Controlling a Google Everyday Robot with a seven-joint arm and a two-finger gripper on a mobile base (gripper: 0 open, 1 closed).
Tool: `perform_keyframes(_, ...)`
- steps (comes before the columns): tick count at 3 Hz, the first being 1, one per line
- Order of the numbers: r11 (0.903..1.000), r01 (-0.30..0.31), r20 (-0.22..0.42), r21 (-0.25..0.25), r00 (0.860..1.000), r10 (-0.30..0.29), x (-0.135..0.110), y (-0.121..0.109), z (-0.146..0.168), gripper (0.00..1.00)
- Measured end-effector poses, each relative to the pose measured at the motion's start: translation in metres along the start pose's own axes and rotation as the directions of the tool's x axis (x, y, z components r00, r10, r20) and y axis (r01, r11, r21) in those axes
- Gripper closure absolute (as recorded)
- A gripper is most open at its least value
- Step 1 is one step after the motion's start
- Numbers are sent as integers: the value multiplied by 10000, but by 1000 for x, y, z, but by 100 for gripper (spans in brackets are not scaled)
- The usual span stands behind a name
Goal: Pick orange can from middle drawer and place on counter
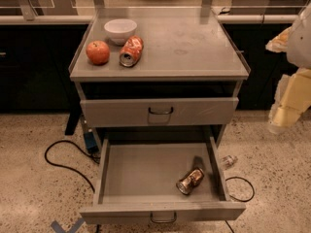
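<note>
The jaws sit at the right edge of the camera view on the pale arm [290, 100], beside the cabinet above the level of the upper drawer front [116, 112]. They are spread fully open. They hold nothing visible and are well apart from the orange can [190, 180].

The orange can lies on its side on the floor of the middle drawer [141, 171], in the right front area, near the right wall. Its silver end points toward the drawer front. The middle drawer is pulled fully out.

Above, the desk [194, 47] carries three items at its left rear: a white bowl [120, 30], a round fruit [97, 52] and a red-and-white can [131, 51] lying on its side, just beside the fruit. A black cable [60, 160] lies on the speckled floor to the left of the cabinet.
</note>
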State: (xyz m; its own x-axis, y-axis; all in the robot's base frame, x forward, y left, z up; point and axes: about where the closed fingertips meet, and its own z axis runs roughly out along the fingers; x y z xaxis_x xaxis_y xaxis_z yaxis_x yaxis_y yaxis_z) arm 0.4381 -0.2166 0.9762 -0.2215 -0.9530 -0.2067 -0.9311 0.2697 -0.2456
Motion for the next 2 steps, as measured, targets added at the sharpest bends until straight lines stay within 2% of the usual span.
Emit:
perform_keyframes(1,10000,0,0,0,10000,0,0,0,0,0)
perform_keyframes(2,10000,66,102,-4,9999,-65,-2,7,15,0)
